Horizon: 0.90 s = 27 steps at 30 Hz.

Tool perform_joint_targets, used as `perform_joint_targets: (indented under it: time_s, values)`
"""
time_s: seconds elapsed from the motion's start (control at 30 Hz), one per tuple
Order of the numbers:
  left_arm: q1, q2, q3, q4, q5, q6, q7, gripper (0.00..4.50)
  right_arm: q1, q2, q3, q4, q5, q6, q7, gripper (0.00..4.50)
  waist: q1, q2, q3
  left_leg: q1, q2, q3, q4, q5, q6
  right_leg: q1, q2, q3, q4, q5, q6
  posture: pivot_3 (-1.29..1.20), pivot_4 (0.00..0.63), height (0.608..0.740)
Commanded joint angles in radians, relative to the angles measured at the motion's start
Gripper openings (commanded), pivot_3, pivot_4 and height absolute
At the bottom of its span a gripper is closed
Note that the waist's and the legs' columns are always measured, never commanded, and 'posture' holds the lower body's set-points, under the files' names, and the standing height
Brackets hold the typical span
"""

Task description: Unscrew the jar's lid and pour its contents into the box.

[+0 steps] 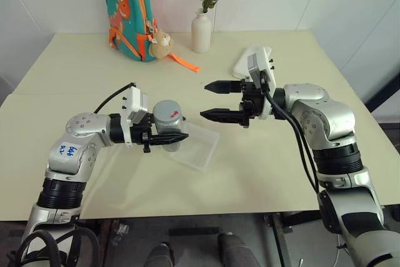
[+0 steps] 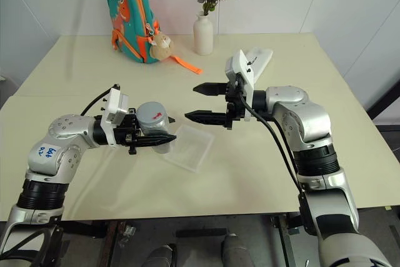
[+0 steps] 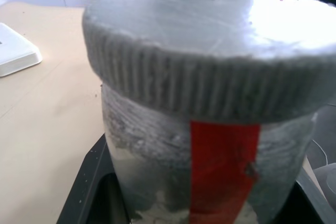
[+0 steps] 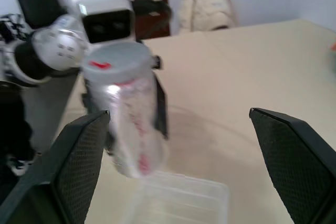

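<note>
**Jar clamped in the left gripper, lid on, right gripper wide open**

Pale yellow table (image 1: 262,167) against a white wall, pretty tidy setup. At the back there's a teal backpack (image 1: 129,14) with a little plush toy hanging off it, and a white vase (image 1: 201,31) with pink flowers next to it. A white oblong case (image 1: 240,64) sits behind the right arm.

So, the left gripper (image 1: 167,137) is pinched tight on the jar (image 1: 167,124), holding it upright well above the table. The lid (image 1: 169,112) is on top of the jar, with the red mark visible on it. In the left wrist view you can see the ribbed edge of the lid and a red stripe running down the jar's side.

The box (image 1: 199,147) lies flat on the table right beside the jar, partly under it from the head camera's angle. It's empty.

The right gripper (image 1: 212,99) hangs level, pointing at the jar, fingers spread wide, gripping nothing. It's near the jar but clearly apart from it.
</note>
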<state>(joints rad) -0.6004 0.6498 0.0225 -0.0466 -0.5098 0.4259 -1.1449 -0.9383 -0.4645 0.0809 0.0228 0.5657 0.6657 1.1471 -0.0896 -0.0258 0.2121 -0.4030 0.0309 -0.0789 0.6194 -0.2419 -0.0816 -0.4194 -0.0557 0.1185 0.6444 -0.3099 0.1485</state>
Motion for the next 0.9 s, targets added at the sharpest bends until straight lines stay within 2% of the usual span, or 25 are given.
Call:
perform_joint_targets:
  time_s: [0.03, 0.23, 0.57, 0.77, 0.9]
  values:
    - [-0.016, 0.005, 0.020, -0.022, -0.015, -0.006, -0.001, 1.98, -0.021, 0.048, -0.004, -0.087, 0.063, 0.037, -0.024, 4.47, 0.001, 0.000, 0.000, 0.000, 0.000, 0.000, 0.000, 0.000, 0.000, 0.000, 0.000, 0.000, 0.000, 0.000, 0.000, 0.00, 0.150, 0.740]
    - [-0.030, -0.007, 0.010, -0.013, -0.010, -0.007, 0.003, 1.98, -0.042, 0.164, 0.059, -0.096, 0.016, 0.019, -0.113, 4.47, 0.007, 0.000, 0.000, 0.000, 0.000, 0.000, 0.001, 0.000, 0.000, 0.000, 0.000, 0.000, 0.000, 0.000, 0.000, 0.00, 0.150, 0.740]
    - [-0.038, -0.021, 0.002, -0.007, -0.009, -0.005, 0.005, 1.98, -0.101, 0.264, 0.099, 0.003, -0.071, -0.069, -0.176, 4.47, 0.006, 0.000, 0.000, 0.000, 0.000, 0.000, 0.001, 0.000, 0.000, 0.000, 0.000, 0.000, 0.000, 0.000, 0.000, 0.00, 0.150, 0.740]
    - [-0.039, -0.024, 0.005, -0.008, -0.013, -0.001, 0.011, 1.98, -0.113, 0.265, 0.095, 0.040, -0.098, -0.101, -0.174, 4.47, 0.006, 0.000, 0.000, 0.000, 0.000, 0.000, 0.001, 0.000, 0.000, 0.000, 0.000, 0.000, 0.000, 0.000, 0.000, 0.00, 0.150, 0.740]
    - [-0.036, -0.023, 0.008, -0.014, -0.020, 0.007, 0.014, 1.98, -0.125, 0.220, 0.074, 0.081, -0.122, -0.137, -0.150, 4.47, 0.006, 0.000, 0.000, 0.000, 0.000, 0.000, 0.001, 0.000, 0.000, 0.000, 0.000, 0.000, 0.000, 0.000, 0.000, 0.00, 0.150, 0.740]
